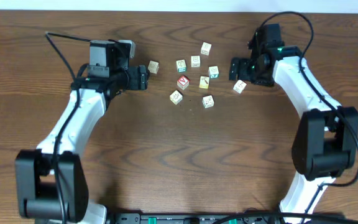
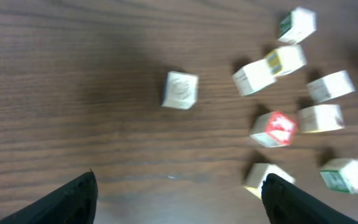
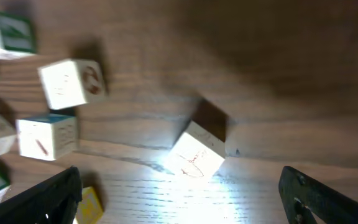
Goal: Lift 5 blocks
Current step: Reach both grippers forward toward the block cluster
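Several small cream blocks (image 1: 195, 61) lie scattered at the table's far middle, some with green or teal marks. One block (image 1: 153, 67) lies apart on the left; in the left wrist view this block (image 2: 180, 90) sits ahead of my left gripper (image 2: 179, 200), which is open and empty. The left gripper (image 1: 144, 78) hovers just beside it. Another lone block (image 1: 239, 86) lies on the right; in the right wrist view it (image 3: 196, 154) rests just ahead of my open right gripper (image 3: 182, 202), untouched. The right gripper (image 1: 235, 70) holds nothing.
A cube with a red face (image 1: 183, 81) and a yellowish cube (image 1: 204, 82) sit inside the cluster. The red-faced cube (image 2: 274, 129) shows to the right in the left wrist view. Both arms' bases stand at the table's near edge.
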You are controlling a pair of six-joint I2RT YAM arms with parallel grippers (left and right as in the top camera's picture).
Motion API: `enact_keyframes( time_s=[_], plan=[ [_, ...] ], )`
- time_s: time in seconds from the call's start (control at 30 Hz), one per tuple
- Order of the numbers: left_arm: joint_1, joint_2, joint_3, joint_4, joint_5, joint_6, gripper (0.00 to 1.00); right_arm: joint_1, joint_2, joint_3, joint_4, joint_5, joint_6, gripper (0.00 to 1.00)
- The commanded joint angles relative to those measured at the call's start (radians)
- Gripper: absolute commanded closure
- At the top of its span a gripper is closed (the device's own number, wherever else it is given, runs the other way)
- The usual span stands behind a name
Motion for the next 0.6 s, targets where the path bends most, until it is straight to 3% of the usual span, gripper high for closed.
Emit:
enact_keyframes(
  time_s=[0.0, 0.23, 0.57],
  plan=[
    [0.003, 0.07, 0.059, -0.008, -0.068, 0.051, 0.14, -0.003, 0.01, 0.017, -0.013, -0.002, 0.065, 0.02],
    [0.003, 0.199, 0.148, -0.014, -0.104, 0.095, 0.14, 0.031, 0.023, 0.017, -0.079, -0.002, 0.155, 0.05],
    [0.003, 0.25, 0.187, 0.017, -0.117, 0.136, 0.14, 0.085, 0.071, 0.016, -0.111, 0.063, 0.423, 0.09]
  ],
)
